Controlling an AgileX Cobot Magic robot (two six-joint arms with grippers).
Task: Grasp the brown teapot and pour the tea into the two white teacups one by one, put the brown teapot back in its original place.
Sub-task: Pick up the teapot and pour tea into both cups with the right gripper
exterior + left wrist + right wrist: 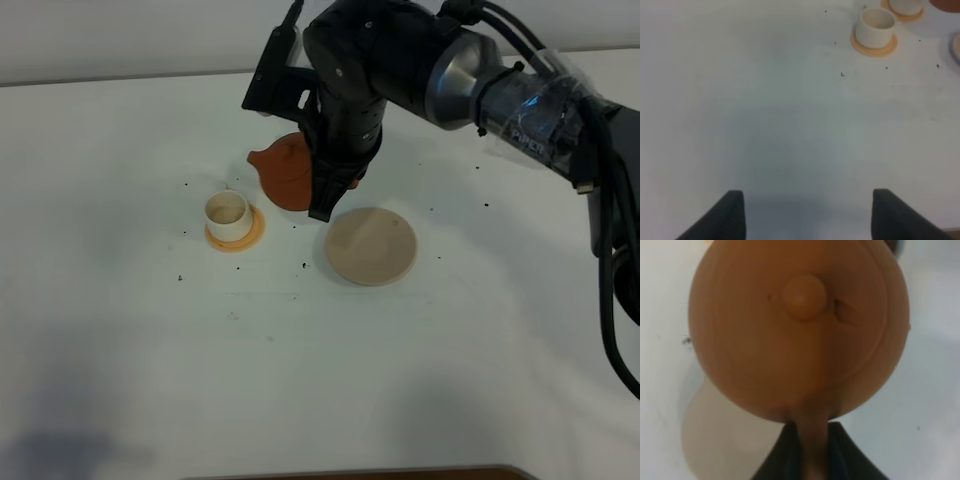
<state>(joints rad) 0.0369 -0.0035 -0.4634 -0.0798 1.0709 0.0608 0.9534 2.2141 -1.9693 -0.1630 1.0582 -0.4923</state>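
The right tool (812, 452) is clenching the squat reddish-brown clay teapot (285, 172) by its loop handle. The teapot is hanging in the air, clear of the white table (150, 350), with its spout turned toward the cups' side. The left tool (807, 215) is waiting released, holding nothing, well apart from the cups. The flat round pale beige saucer (370, 246), the teapot's home, is lying bare just beside the lifted teapot.

This is looking like the pouring step. Next, the spout is going to need lining up over one rim, then a gentle tip, then the same at the other cup. Whether either cup is already holding tea is not showing.

Counted:
- one teapot
- one saucer
- two small white cylindrical teacups (876, 24)
- two orange-tan coasters (874, 46), one under each cup

The high view is showing only one cup.
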